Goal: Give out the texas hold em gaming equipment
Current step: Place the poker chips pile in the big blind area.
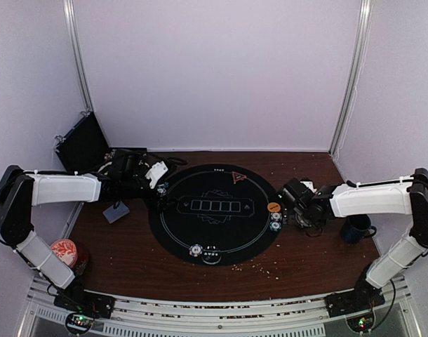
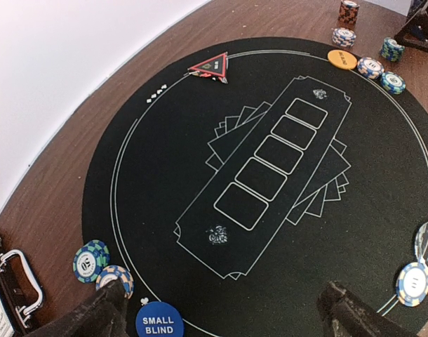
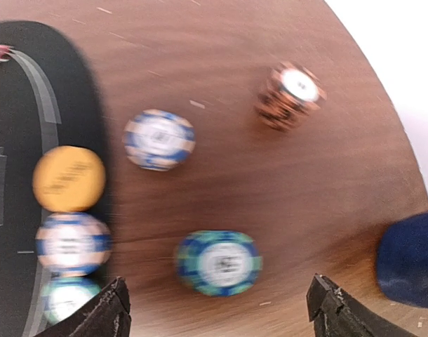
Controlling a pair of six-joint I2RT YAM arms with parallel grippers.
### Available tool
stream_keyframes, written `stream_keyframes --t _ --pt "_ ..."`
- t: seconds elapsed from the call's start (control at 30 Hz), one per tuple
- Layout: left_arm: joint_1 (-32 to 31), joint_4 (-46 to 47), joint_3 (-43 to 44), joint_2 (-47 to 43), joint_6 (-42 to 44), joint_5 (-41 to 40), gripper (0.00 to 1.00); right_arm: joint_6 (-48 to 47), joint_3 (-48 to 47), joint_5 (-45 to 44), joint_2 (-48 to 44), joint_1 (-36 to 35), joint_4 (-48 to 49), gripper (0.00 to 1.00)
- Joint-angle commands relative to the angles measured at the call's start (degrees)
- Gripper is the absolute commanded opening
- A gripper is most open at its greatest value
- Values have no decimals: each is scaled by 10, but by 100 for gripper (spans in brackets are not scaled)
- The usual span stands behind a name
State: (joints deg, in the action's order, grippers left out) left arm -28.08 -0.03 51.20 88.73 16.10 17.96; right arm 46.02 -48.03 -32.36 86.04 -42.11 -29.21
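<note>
Hovering over the edge of the black mat [image 2: 165, 175], the left claw [image 2: 224, 319] is spread wide and holds nothing. The blue button [image 2: 159, 321] marked SMALL BLIND sits between its fingers, just beside the left one. A teal chip [image 2: 91, 260] and a blue-and-orange chip [image 2: 116, 277] lie just outside that finger. Way out ahead is the red triangle marker [image 2: 212, 66].

The right claw [image 3: 221, 312] is wide open too, nothing gripped. A teal chip stack [image 3: 218, 262] sits on the bare table [image 3: 221, 63] just ahead of the gap between its fingers, touching neither. Ahead-left is a blue-and-white chip [image 3: 158, 140], and further left the orange button [image 3: 69, 178] on the mat edge. Ahead-right is a brownish-orange stack [image 3: 290, 95]. The dark blue mug [image 3: 410, 260] sits just past its right finger. Pretty blurry view though.
</note>
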Motion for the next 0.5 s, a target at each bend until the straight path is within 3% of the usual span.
stream_keyframes --t 0.0,0.47 --pt "1 23 10 1 -5 -1 98 -21 36 7 -6 43 20 89" --pt "2 23 10 3 -4 -3 98 -53 64 77 35 95 113 86"
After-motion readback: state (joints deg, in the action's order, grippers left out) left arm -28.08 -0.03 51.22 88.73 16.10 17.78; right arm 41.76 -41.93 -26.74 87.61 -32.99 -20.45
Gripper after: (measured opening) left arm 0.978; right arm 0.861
